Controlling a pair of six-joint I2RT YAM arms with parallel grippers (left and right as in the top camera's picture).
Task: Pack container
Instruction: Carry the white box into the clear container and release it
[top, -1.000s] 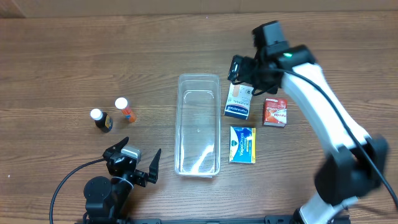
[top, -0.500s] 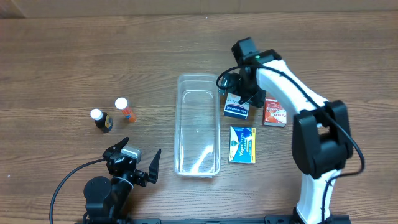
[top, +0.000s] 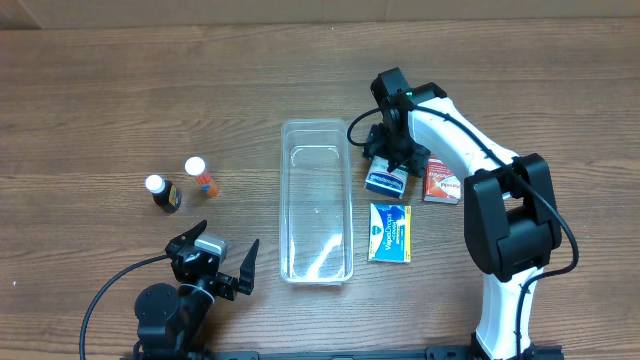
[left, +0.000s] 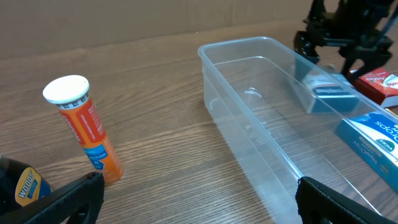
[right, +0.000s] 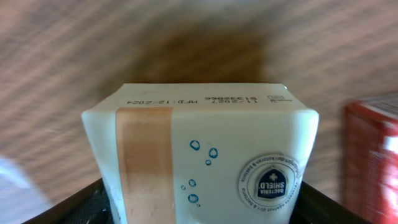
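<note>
The clear plastic container (top: 284, 200) lies lengthwise at the table's centre and holds nothing; it also shows in the left wrist view (left: 249, 43). My right gripper (top: 388, 158) is shut on a white and blue bandage box (top: 386, 182) just right of the container's far end. The box fills the right wrist view (right: 205, 149) between the fingers (right: 202, 208), and it shows tilted in the left wrist view (left: 329, 93). My left gripper (top: 215, 270) is open and empty at the near left; in its own view (left: 199, 193) bare table and part of the container show between its fingers.
A blue VapoDrops box (top: 389, 231) and a red box (top: 443, 180) lie right of the container. An orange tube (top: 200, 175) and a dark bottle (top: 163, 193) stand at the left. The tube (left: 84, 127) stands close before the left gripper.
The right gripper moved left and came down onto the bandage box, then closed on it and tipped it. The left arm has not moved.
</note>
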